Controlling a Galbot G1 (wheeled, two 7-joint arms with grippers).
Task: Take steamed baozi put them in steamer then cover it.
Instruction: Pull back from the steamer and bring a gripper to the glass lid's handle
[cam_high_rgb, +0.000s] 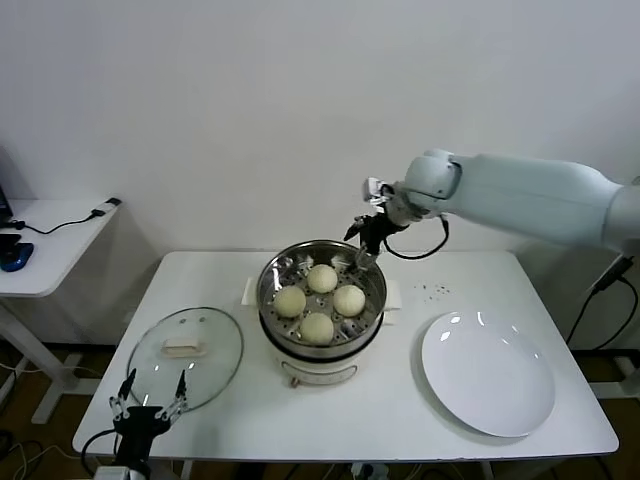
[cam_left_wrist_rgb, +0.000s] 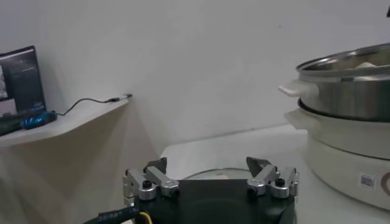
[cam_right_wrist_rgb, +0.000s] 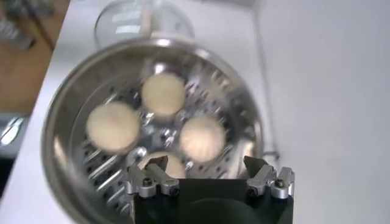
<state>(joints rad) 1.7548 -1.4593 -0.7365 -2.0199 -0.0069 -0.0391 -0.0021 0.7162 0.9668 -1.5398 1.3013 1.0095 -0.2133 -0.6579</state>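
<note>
All four steamed baozi (cam_high_rgb: 318, 300) in steamer (cam_high_rgb: 272, 298). Right end effector (cam_high_rgb: 362, 250) above rim, fingers apart, empty. Left end effector (cam_high_rgb: 148, 398) spread beside cover (cam_high_rgb: 185, 358) on worktop (cam_high_rgb: 390, 410). Next job: covering, grip cover handle.

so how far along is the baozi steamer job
Loading looks done: all four baozi sit in the steamer, and the white plate is bare. The right gripper hangs open over the far rim, holding nothing. Left to do: the cover lies on the table, with the open left gripper beside its near edge.
</note>
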